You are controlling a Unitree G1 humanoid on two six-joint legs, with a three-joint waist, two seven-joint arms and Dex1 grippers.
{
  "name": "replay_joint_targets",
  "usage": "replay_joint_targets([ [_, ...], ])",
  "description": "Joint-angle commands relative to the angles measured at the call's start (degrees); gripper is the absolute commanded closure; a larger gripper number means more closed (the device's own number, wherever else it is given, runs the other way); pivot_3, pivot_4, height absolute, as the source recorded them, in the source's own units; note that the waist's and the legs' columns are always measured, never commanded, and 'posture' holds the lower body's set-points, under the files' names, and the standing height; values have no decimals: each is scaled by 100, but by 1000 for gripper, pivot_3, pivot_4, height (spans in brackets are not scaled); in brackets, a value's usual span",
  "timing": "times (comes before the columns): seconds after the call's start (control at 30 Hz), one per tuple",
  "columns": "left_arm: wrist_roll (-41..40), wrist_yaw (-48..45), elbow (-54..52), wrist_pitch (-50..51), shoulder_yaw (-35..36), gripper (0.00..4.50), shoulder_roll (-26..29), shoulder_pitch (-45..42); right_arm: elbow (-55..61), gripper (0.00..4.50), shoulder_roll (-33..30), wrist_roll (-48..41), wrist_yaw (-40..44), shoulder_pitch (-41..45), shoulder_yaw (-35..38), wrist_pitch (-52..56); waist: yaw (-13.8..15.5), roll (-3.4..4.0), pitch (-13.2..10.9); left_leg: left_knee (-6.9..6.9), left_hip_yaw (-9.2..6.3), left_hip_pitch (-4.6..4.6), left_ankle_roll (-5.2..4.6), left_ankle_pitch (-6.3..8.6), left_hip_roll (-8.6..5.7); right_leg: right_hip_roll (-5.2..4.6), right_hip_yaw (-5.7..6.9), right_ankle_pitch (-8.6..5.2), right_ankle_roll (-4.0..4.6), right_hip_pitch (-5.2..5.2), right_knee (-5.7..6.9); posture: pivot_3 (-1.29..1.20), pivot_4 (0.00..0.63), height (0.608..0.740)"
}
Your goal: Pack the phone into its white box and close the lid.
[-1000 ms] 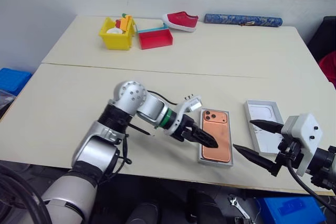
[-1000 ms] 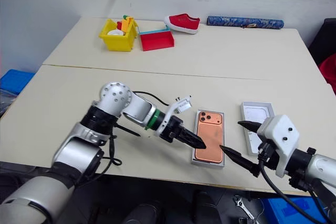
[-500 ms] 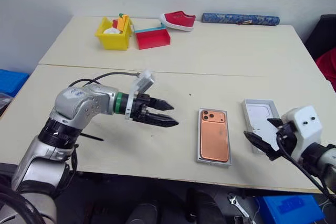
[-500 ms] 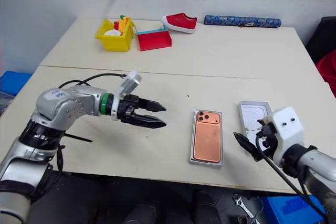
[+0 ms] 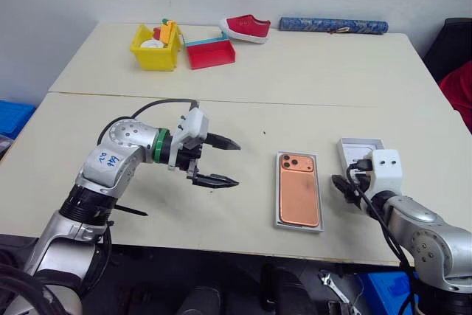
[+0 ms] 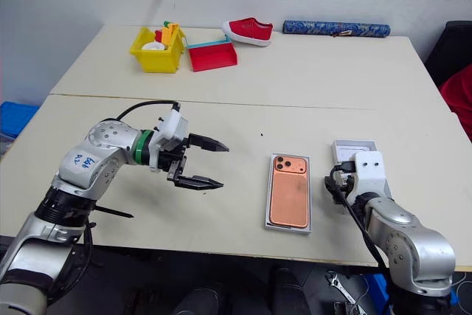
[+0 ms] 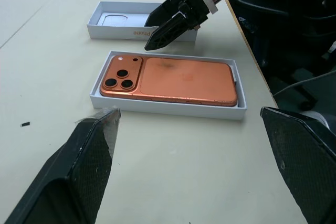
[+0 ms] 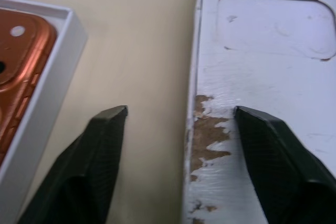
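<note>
Now left hand (image 5: 220, 161) spread wide, right hand (image 8: 178, 124) astride the lid's (image 8: 273, 66) wall, unclosed.

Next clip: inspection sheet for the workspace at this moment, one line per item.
Surface: two beige tables pushed together, seam across.
Job's things: phone lies face down in the white box; lid open side up beside it, not yet on.
Clutter: yellow bin, red tray, red shoe, blue roll at the far edge.
Grippers: left pincer open, above the table beside the box; right pincer astride the lid's left wall, one finger inside, not yet shut.
Cables: black cable on the left arm.
Surroundings: blue crates on the floor.
</note>
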State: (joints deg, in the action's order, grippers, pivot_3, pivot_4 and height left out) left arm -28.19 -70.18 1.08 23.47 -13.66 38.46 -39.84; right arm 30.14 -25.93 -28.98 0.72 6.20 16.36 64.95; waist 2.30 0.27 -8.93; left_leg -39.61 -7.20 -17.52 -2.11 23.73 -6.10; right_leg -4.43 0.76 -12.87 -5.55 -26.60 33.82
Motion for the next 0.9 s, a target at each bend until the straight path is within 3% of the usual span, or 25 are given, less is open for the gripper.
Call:
replay_joint_targets([
  [0.03, -14, -65, -187, 39, 213, 0, -29, -30, 67, 2642, 67, 150, 36, -20, -99, -109, -26, 0, 0, 0, 0, 0, 0, 0, 0, 0, 0, 0, 0, 0, 1, 0, 150, 740],
  [0.2, 17, -116, -228, 43, 270, 0, -50, 52, 412, 4306, 78, 355, 31, -293, -80, -203, -66, 0, 0, 3, -4, 0, 0, 0, 1, 0, 2, 0, 0, 0, -1, 0, 150, 740],
  [0.23, 35, -129, -238, 27, 277, 0, -53, 75, 553, 4466, 137, 320, 48, -330, 4, -273, -65, 0, 0, 4, -4, 0, 0, 0, 1, 0, 2, 0, 0, 0, -1, 0, 150, 740],
  [0.33, 121, -162, -240, -73, 295, 0, -40, 168, 1044, 4466, 433, -213, 215, -220, 434, -142, -79, 3, -2, 5, -4, 0, 0, 0, 1, 1, 1, 0, 0, 0, -1, 0, 150, 740],
  [0.4, 217, -152, -224, -174, 317, 0, -31, 218, 1324, 4466, 900, -1325, 229, 115, 1002, 378, -95, 8, -5, 5, -4, 0, 0, 0, 2, 2, 1, 0, 0, -1, 0, 0, 150, 740],
  [0.47, 313, -122, -194, -262, 329, 0, -42, 253, 1260, 4466, 1320, -3421, -456, 296, 1461, 486, -103, 10, -6, 5, -3, 2, 0, 0, 10, 10, 0, 0, 0, -1, 1, 0, 150, 740],
  [0.53, 379, -117, -153, -308, 318, 0, -62, 242, 1034, 4466, 1054, -6087, -1850, 187, 1138, -459, -105, 15, -10, 16, -6, 10, 1, 0, 15, 13, 3, -2, 4, 1, 0, 0, 150, 740],
  [0.6, 423, -125, -122, -327, 306, 0, -84, 216, 945, 4466, 630, -7881, -2631, -3, 622, -1276, -87, 25, -16, 29, -6, 12, 0, 0, 13, 10, 3, -2, 5, 1, -3, 0, 150, 740],
  [0.73, 474, -149, -97, -315, 309, 0, -80, 168, 1018, 4466, 592, -8402, -2793, -206, -295, -2119, -98, 18, -12, 31, -5, 12, -4, -2, 5, 1, 18, -1, 2, 7, -24, 0, 150, 740],
  [0.9, 485, -121, -179, -189, 357, 0, -30, 179, 868, 4466, 1218, -8402, -2499, -214, -1213, -2648, -112, 19, -12, 32, -2, 12, -5, -3, 13, 7, 12, 0, 1, 4, -18, 0, 150, 740],
])
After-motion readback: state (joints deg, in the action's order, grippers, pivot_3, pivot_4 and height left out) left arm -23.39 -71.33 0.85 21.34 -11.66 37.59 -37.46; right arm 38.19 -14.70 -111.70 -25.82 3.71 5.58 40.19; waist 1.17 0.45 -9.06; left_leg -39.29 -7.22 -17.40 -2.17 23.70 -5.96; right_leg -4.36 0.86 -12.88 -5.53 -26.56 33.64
